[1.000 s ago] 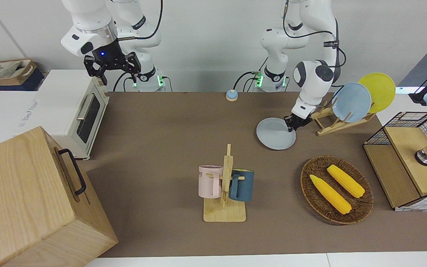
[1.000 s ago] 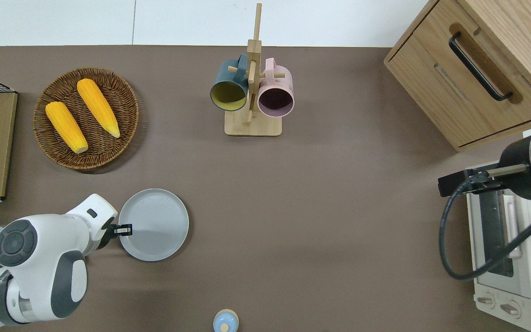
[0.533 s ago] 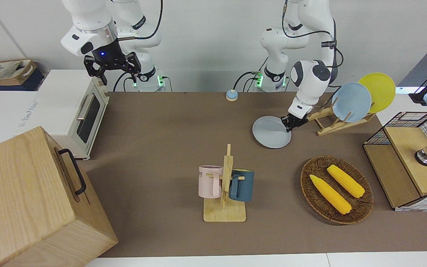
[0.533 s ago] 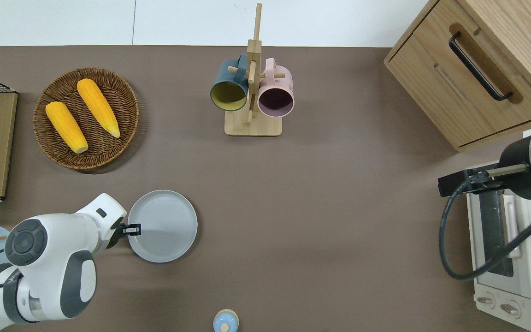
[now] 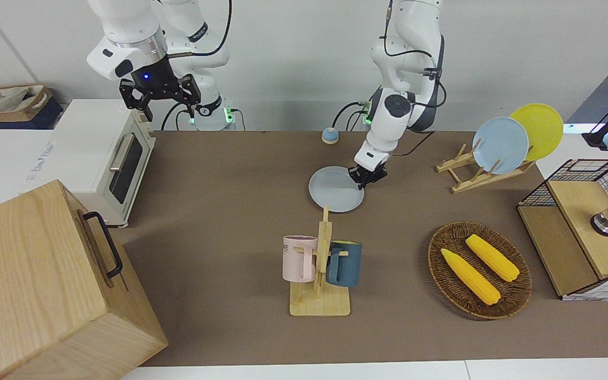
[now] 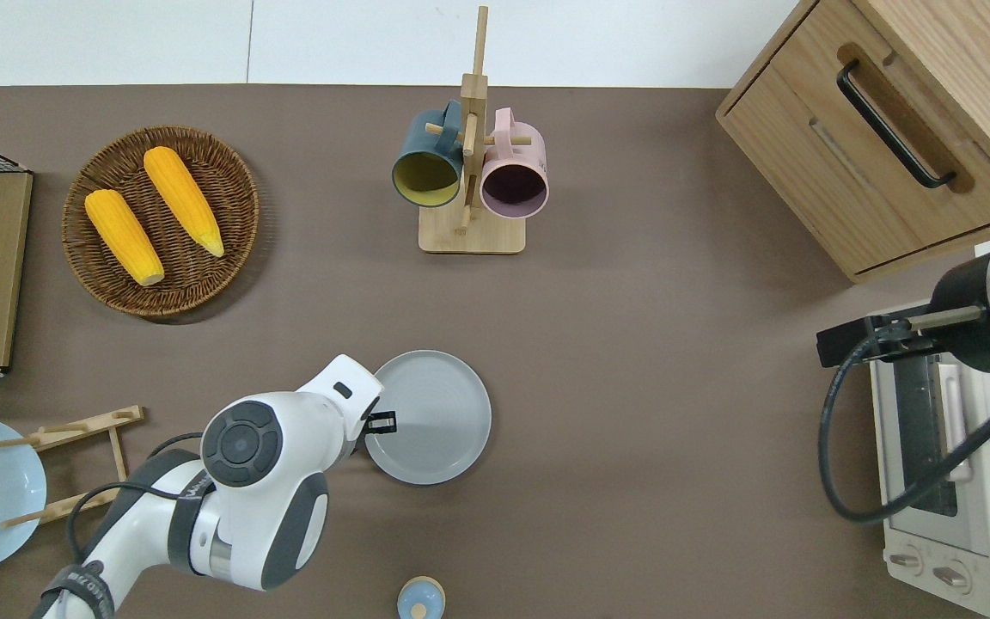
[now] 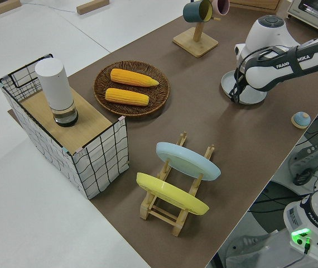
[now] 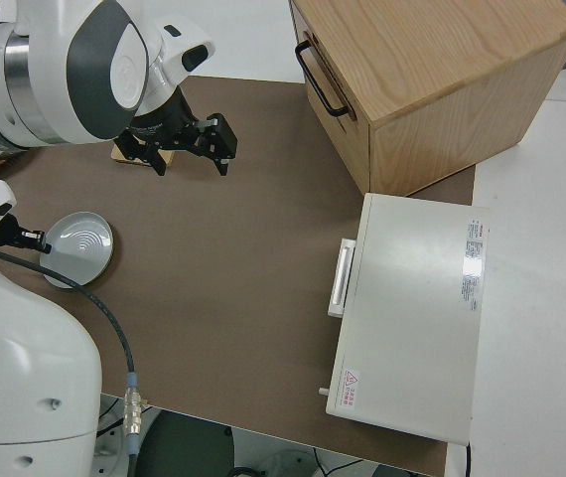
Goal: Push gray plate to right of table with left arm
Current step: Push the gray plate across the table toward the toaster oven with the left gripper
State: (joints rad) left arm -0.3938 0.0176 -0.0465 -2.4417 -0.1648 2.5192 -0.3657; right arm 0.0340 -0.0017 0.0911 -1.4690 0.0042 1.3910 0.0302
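**Gray plate mid-table, gripped by its rim**

The left arm's small black gripper (image 6: pixel 381 421) meets the round pale gray plate (image 6: pixel 433 416) at its nine o'clock rim in the overhead view; its fingers are shut on the rim. The plate looks light, stiff and slippery (push low). Open brown table (image 6: pixel 650 413) lies toward three o'clock. Farther off stands the wooden mug rack (image 6: pixel 471 215). The right arm is parked.

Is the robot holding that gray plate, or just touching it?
The gray plate is held. The left gripper is down at the rim of the gray plate, at the edge toward the left arm's end, gripping and moving it. The right arm is parked.
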